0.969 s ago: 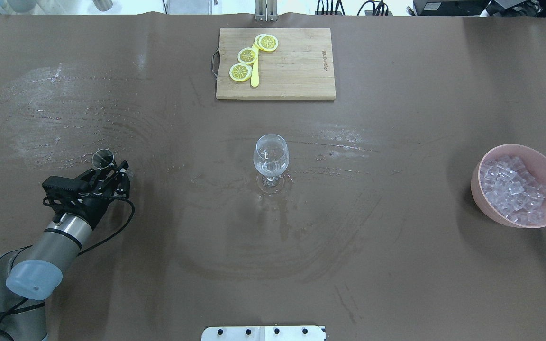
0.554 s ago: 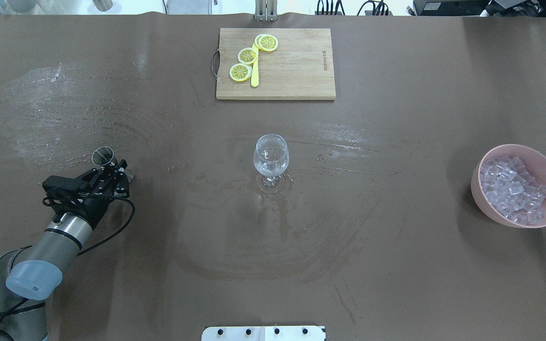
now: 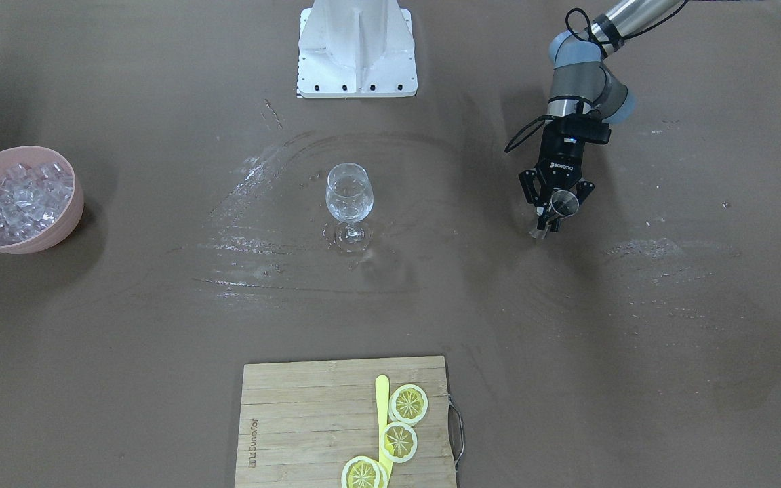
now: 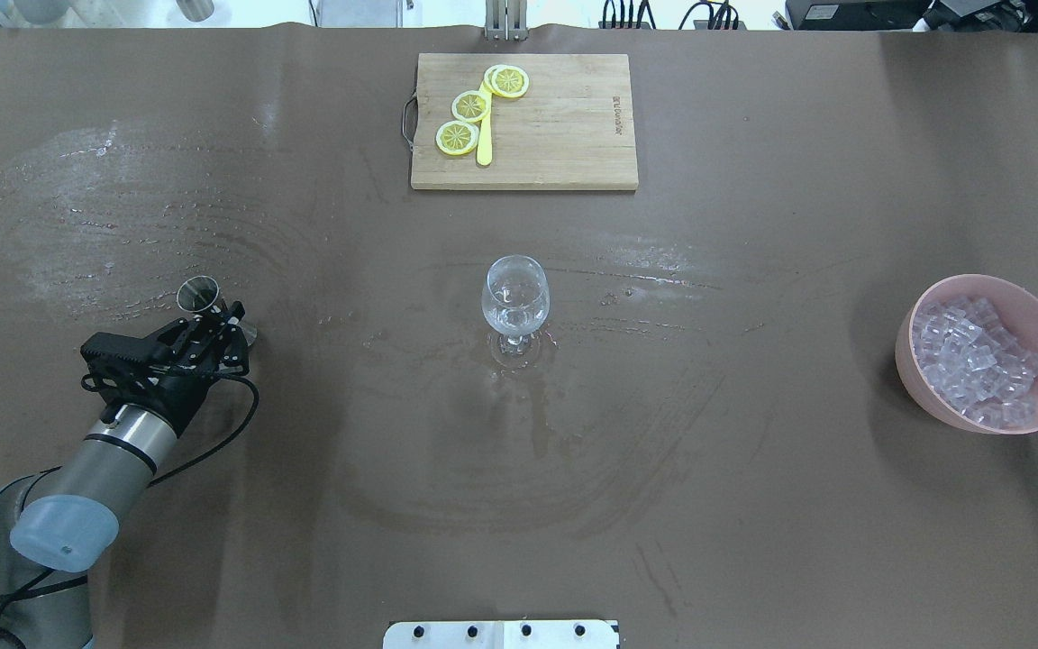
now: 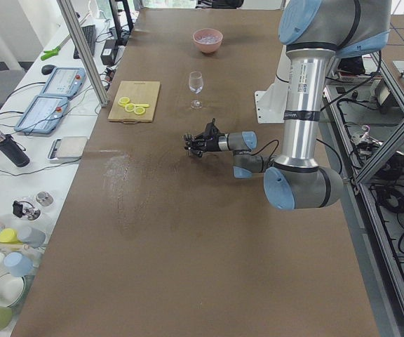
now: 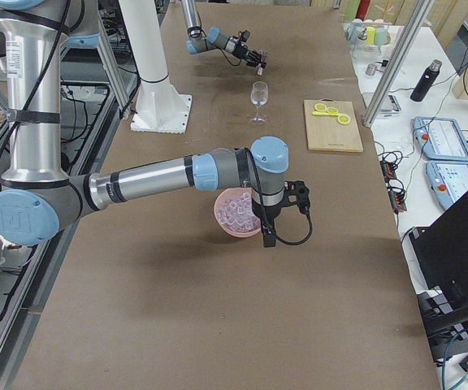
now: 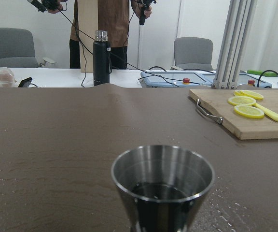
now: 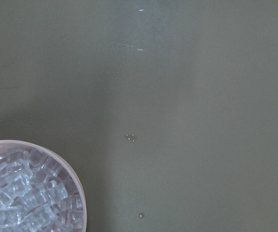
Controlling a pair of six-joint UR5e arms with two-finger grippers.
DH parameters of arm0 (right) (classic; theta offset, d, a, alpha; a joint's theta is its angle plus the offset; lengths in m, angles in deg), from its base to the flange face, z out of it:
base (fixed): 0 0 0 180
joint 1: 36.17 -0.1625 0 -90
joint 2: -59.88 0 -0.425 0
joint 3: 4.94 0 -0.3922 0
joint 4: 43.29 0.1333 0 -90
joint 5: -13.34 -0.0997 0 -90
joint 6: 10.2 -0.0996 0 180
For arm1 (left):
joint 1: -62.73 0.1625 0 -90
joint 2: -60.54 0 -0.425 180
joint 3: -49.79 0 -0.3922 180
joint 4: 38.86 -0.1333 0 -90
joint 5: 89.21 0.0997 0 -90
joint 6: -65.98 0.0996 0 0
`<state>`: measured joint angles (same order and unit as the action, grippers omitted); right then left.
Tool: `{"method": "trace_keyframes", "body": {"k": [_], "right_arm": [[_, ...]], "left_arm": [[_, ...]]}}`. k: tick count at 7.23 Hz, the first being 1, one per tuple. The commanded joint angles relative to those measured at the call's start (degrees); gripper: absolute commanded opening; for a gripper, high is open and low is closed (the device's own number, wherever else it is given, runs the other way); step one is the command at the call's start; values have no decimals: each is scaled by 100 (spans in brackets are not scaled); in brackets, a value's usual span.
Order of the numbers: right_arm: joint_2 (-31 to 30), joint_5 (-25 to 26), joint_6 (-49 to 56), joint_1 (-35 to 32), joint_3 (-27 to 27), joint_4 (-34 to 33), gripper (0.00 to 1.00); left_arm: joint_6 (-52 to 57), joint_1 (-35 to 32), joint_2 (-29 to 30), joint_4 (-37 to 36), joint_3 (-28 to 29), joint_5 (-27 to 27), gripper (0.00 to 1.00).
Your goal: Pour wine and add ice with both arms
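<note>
Left pincer (image 4: 223, 323) is clamped on a small steel jigger (image 4: 197, 294), on the robot's left of the wine glass (image 4: 515, 297) and well apart from it. The left arm (image 4: 113, 460) reaches in low over the surface (image 4: 753, 496). In the left wrist view the jigger's open cup faces up with dark liquid in the bottom. Can't tell whether its lower end touches the surface. The wine glass stands upright mid-surface, with wet streaks (image 4: 636, 261) around its foot. The ice (image 4: 978, 361) is heaped in a pink bowl (image 4: 911, 315), well off to the robot's right of the glass. The right wrist view catches only the bowl's edge and some cubes at its lower left corner, the rest is bare surface with a few droplets. The right arm (image 6: 145, 180) shows only in the right side view, with its wrist hanging beside the bowl. The right pincer (image 6: 265, 236) is too small there, so I can't tell whether it's wide or narrow. Beyond the glass, on the side away from the robot, lies a wooden cutting board (image 4: 555, 135) with four lemon slices (image 4: 470, 106) and a yellow stick (image 4: 484, 149) on its left part. In the left wrist view, a dark bottle (image 7: 101, 58) stands on a white bench past the surface edge, with a person (image 7: 111, 24) standing behind it.
</note>
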<state>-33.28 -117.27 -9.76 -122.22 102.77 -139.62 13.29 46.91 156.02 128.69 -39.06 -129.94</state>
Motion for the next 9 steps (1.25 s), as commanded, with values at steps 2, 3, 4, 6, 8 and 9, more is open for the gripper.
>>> {"method": "trace_keyframes", "body": {"k": [2, 3, 4, 6, 8, 9], "right_arm": [[9, 0, 0, 0, -4, 0, 100], [9, 0, 0, 0, -13, 0, 100], [9, 0, 0, 0, -22, 0, 100], [0, 0, 0, 0, -22, 0, 100], [0, 0, 0, -9, -22, -9, 100], [0, 0, -9, 0, -22, 0, 100]], "left_arm": [[1180, 0, 15, 6, -632, -266, 0], [1200, 0, 15, 23, -625, -729, 0], [1252, 17, 15, 389, -581, -969, 0], [1666, 18, 268, 568, -581, -1226, 0], [1692, 79, 418, 630, -581, -1252, 0], [1701, 79, 419, 656, -616, -1774, 0]]}}
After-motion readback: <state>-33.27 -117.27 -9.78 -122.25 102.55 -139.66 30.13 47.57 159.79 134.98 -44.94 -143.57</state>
